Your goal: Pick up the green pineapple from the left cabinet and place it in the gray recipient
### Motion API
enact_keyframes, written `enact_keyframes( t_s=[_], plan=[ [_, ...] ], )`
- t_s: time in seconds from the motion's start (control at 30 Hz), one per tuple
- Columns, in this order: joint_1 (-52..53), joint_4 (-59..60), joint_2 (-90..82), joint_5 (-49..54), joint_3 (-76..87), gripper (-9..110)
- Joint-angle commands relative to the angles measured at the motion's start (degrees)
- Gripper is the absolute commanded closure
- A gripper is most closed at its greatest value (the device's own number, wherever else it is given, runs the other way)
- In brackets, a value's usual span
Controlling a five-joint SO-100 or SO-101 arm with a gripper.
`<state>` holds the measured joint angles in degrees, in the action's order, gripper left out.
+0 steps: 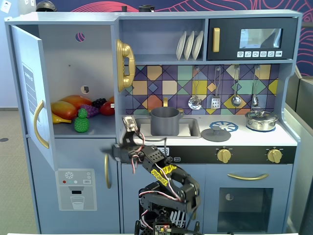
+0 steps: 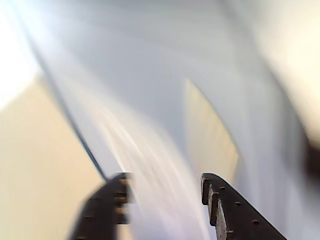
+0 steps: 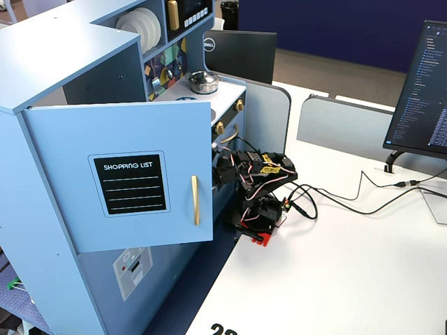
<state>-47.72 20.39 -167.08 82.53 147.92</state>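
Observation:
The green pineapple (image 1: 82,121) stands upright on the shelf at the front of the left cabinet (image 1: 73,58), whose door (image 1: 30,93) is swung open. The gray recipient (image 1: 165,121) sits in the sink, right of the cabinet. My gripper (image 1: 111,152) is blurred, low in front of the kitchen, below the cabinet shelf and right of the pineapple. In the wrist view my gripper (image 2: 165,181) is open and empty, facing a smeared pale blue surface. The pineapple does not show in the wrist view.
Orange, yellow and red toy fruit (image 1: 68,107) and purple grapes (image 1: 91,110) lie behind the pineapple. A gray lid (image 1: 215,133) and a shiny silver pot (image 1: 261,120) sit on the counter. The open door (image 3: 126,174) hides the shelf from the side view; cables (image 3: 349,199) cross the white table.

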Motion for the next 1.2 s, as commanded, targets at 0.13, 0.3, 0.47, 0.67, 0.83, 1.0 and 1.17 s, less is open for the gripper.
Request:
enact_keyframes(
  t_s=[0.13,0.3,0.47,0.67,0.83,1.0,1.17],
  plan=[
    [-3.69,-19.95,3.34,5.63,-5.36,72],
    [-2.64,-23.2,8.88,9.14,-7.65,66],
    [-3.16,-31.99,17.31,8.61,-9.93,62],
    [-2.46,-40.61,27.16,8.44,-11.34,62],
    [-0.97,-44.12,34.1,7.65,-13.89,61],
    [0.79,-46.67,39.37,6.59,-16.44,61],
    [2.37,-46.93,43.24,5.63,-19.6,61]
  ],
)
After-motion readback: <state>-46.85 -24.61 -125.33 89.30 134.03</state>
